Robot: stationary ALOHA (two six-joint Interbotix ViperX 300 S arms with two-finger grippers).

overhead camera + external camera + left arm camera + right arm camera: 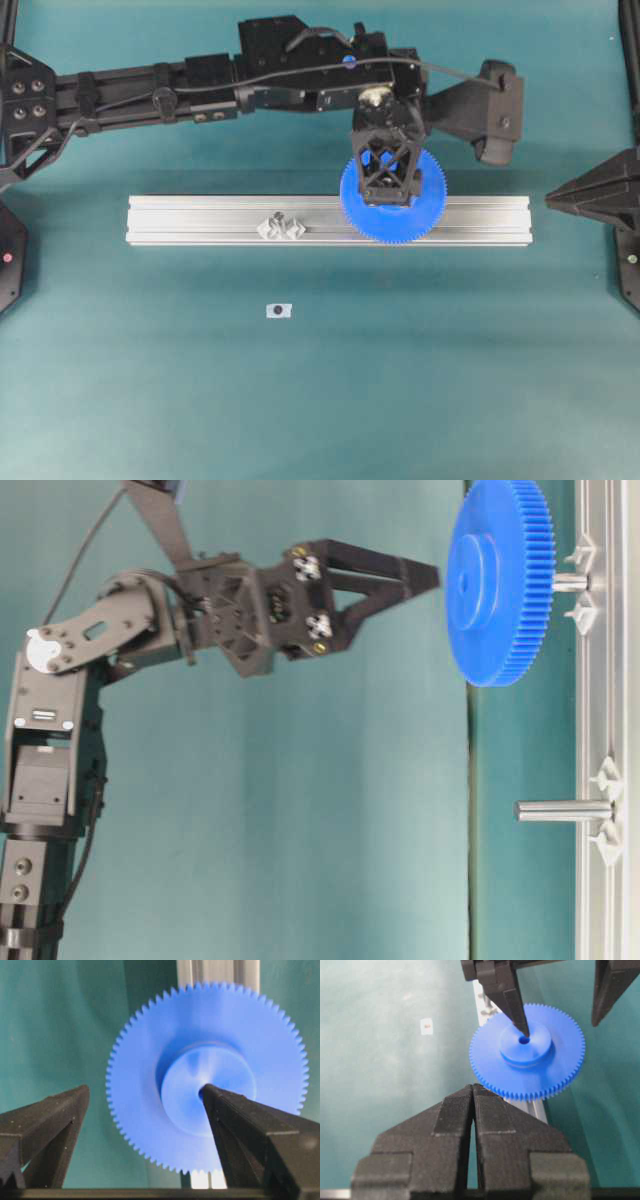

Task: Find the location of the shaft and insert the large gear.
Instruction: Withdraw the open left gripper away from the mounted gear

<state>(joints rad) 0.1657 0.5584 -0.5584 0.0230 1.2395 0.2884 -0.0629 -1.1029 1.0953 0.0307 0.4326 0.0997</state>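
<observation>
Overhead view: the large gear (392,196) lies across the aluminium rail (200,220) at about 3 o'clock from the empty peg mounts (281,227); the left claw (388,175) hangs over its hub.

Table-level view: the gear sits on the shaft (570,581), part-way down, a stretch of peg bare between it and the rail. A second peg (563,810) is free. The claw stands just off the gear, gripping nothing.

Left wrist view: its jaws gape wide, one fingertip (212,1095) by the centre hole.

Right wrist view: the right claw (472,1090) is closed and empty.

Judgement: insertion looks done; only seating and retreat remain.
</observation>
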